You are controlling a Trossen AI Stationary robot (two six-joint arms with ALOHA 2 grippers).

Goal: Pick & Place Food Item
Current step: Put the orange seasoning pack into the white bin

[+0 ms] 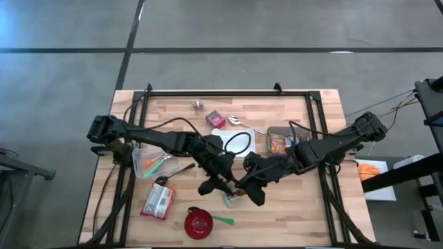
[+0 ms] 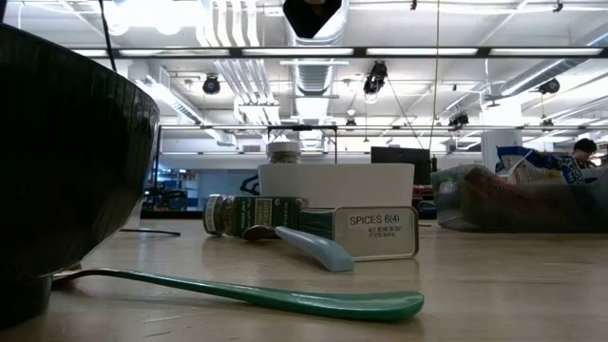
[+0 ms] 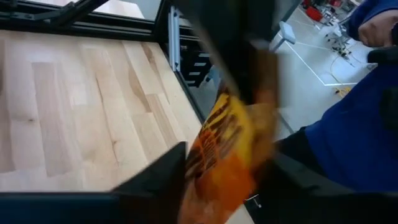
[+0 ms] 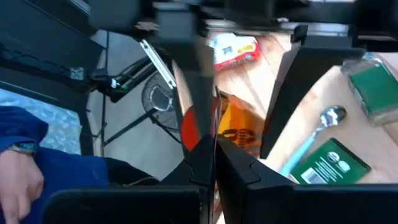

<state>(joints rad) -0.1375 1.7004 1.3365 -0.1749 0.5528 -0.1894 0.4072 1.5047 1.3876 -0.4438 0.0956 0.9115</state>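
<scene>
Wood table (image 1: 291, 207) before bright ceiling-lit room.

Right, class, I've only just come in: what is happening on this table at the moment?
Both arms have met over the middle of the wooden table. An orange snack packet sits between the fingers of the left hand, while the right hand is shut on the same packet, so it looks like a handover between them. Around them lie a red bowl, a green spoon, a white plate and spice boxes. A person in a blue sleeve waits beside the table.
</scene>
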